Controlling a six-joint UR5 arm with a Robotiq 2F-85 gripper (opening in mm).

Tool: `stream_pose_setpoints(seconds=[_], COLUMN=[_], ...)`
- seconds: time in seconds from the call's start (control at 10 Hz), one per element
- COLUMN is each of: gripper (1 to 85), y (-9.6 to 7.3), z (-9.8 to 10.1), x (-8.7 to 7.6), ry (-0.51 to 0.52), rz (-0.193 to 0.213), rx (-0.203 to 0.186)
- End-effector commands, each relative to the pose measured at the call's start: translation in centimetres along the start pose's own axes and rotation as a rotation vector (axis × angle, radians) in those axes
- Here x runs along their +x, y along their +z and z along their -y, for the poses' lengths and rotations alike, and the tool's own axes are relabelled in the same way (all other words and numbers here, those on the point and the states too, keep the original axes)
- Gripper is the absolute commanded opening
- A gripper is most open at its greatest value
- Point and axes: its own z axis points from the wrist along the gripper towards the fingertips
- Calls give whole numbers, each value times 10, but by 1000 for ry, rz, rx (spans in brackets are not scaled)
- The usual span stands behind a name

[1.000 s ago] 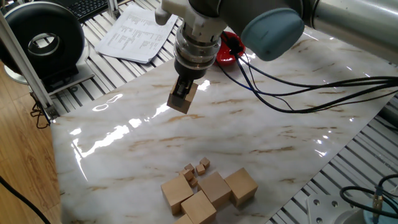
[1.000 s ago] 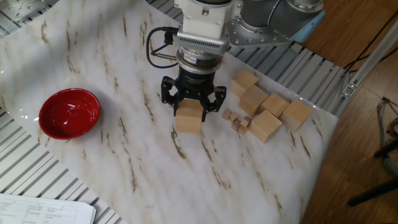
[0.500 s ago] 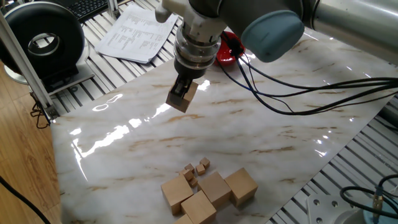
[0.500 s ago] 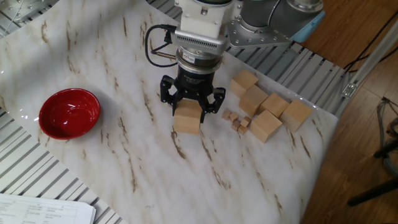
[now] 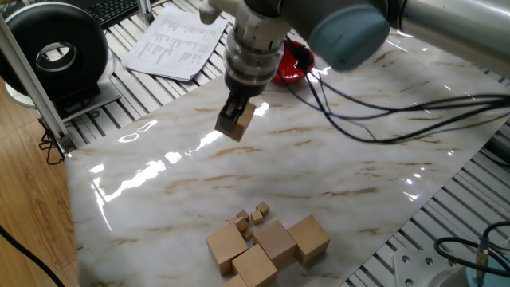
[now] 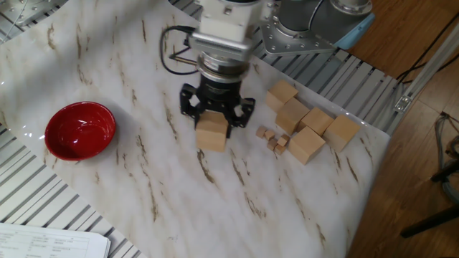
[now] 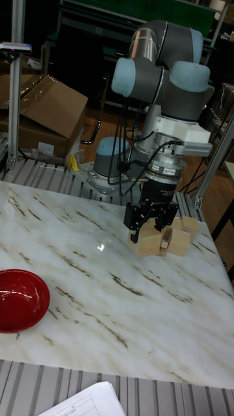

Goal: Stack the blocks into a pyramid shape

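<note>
Front block (image 5: 255, 269) cut by frame edge; arm motion-blurred (tiny cubes (image 5: 251, 217) indistinct).

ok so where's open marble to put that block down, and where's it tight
Bare marble spreads between the red bowl and the held block, and along the edge nearest the papers. It is crowded by the five loose blocks and tiny cubes at the far corner, just beside the gripper.

Two fixed views looking down from adjacent sides of the table (image 5: 335, 171); tall view low, facing the arm (image 7: 162, 58). Table shared.
</note>
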Motion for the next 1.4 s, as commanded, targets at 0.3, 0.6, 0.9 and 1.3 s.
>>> stream_pose_setpoints(seconds=[0.3,0.6,0.9,1.3], gripper=[10,10,10,10], y=[-19,-10,-6,19], z=[78,109,140,120], x=[-5,5,13,-18], ry=[-139,-307,-622,-642], rz=[-70,-59,-36,79], rx=[-52,-48,23,-2])
